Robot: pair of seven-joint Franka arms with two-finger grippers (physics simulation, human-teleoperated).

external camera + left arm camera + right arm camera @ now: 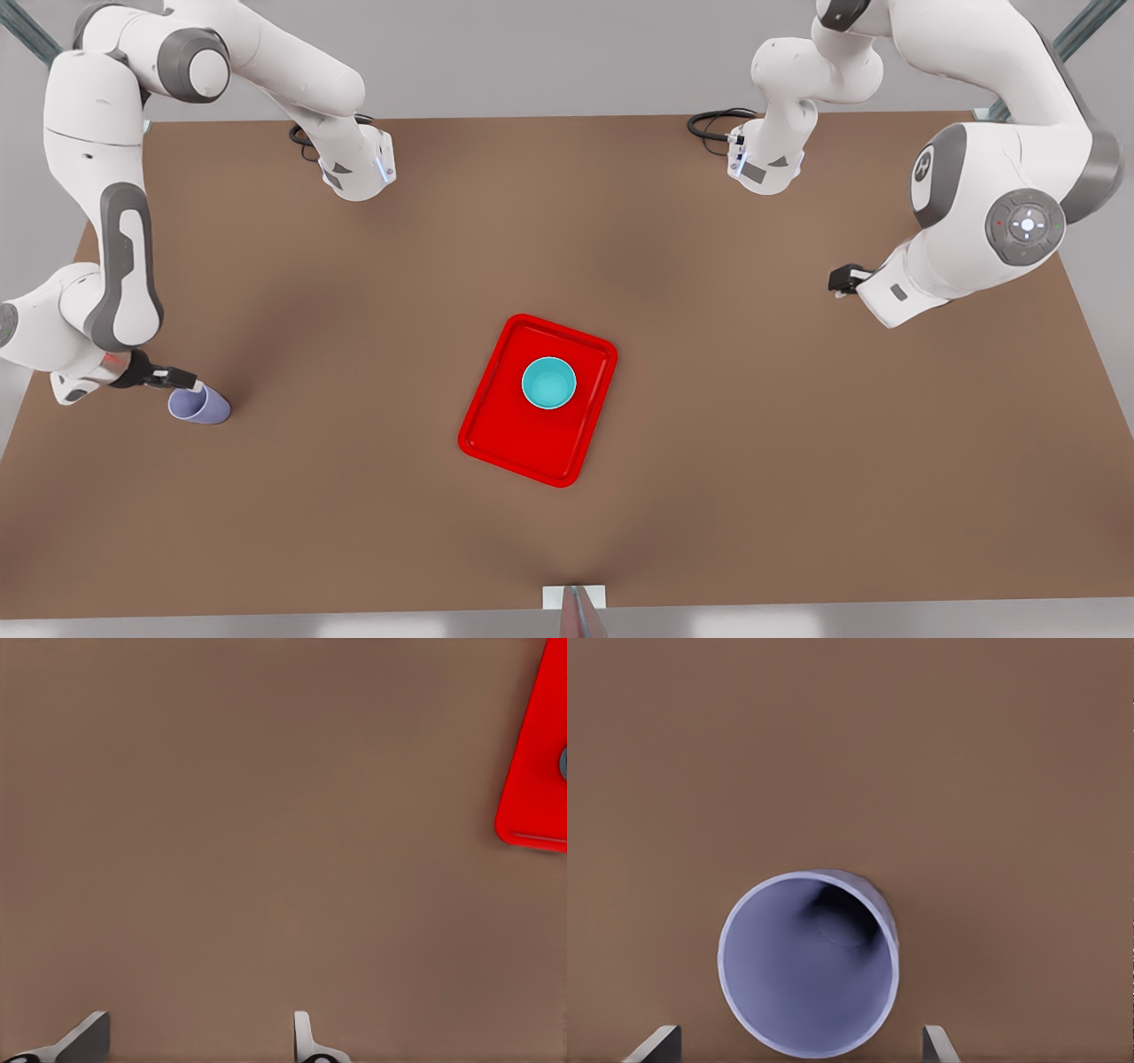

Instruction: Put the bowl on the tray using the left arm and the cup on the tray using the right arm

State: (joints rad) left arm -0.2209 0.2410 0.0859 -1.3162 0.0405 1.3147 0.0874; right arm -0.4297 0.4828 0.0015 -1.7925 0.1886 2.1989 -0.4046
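Right pincer (188, 382) is down low at the cup (200, 406), far off to the front view's left of the tray (496, 425). Its fingers (656, 1047) are spread wide, one on either side of the cup's rim, and the wrist view looks straight into the lavender cup (808, 964), mouth facing the camera. The fingers are apart from the cup wall in that view, so nothing is gripped. In the front view the cup looks tilted on the counter (354, 496), with the pincer right at its rim.

Across the counter, the left pincer (840, 281) hangs in the air well off to the front view's right of the tray, fingers (84, 1041) released and spread, empty, with bare brown counter (266, 815) underneath and a corner of the red tray (532, 780) at the edge of its wrist view.

The teal bowl (548, 383) sits upright on the tray, inside the rim, towards its far half. The tray lies near the middle of the counter, slightly skewed.
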